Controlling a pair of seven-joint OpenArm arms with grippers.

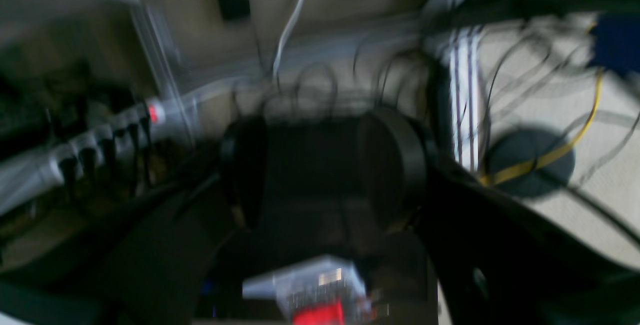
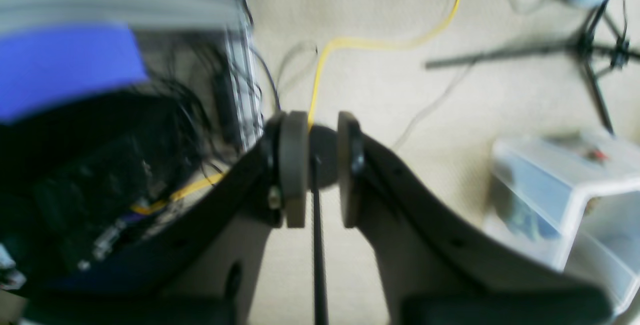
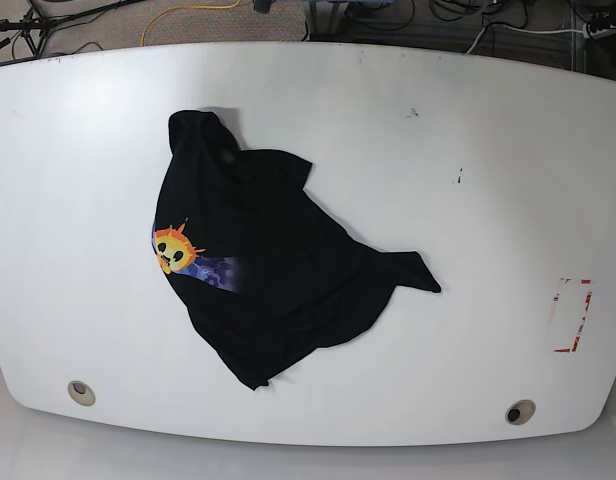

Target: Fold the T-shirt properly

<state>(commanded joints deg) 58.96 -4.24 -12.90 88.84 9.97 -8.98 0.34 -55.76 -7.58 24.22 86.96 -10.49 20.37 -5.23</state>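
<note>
The black T-shirt (image 3: 278, 260) lies crumpled and spread left of centre on the white table (image 3: 468, 200), with its orange sun print (image 3: 173, 248) at its left edge. Neither arm shows in the base view. In the left wrist view, which is blurred, my left gripper (image 1: 317, 165) hangs over floor and cables with its fingers wide apart and no cloth in them. In the right wrist view my right gripper (image 2: 320, 165) also looks down at the floor. Its pads stand a narrow gap apart with nothing between them.
A red tape mark (image 3: 571, 315) sits near the table's right edge, and round holes (image 3: 80, 391) (image 3: 519, 411) lie near the front corners. Off the table are a power strip (image 1: 95, 150), a yellow cable (image 2: 380, 42), a clear plastic bin (image 2: 565, 205) and a tripod (image 2: 590, 50).
</note>
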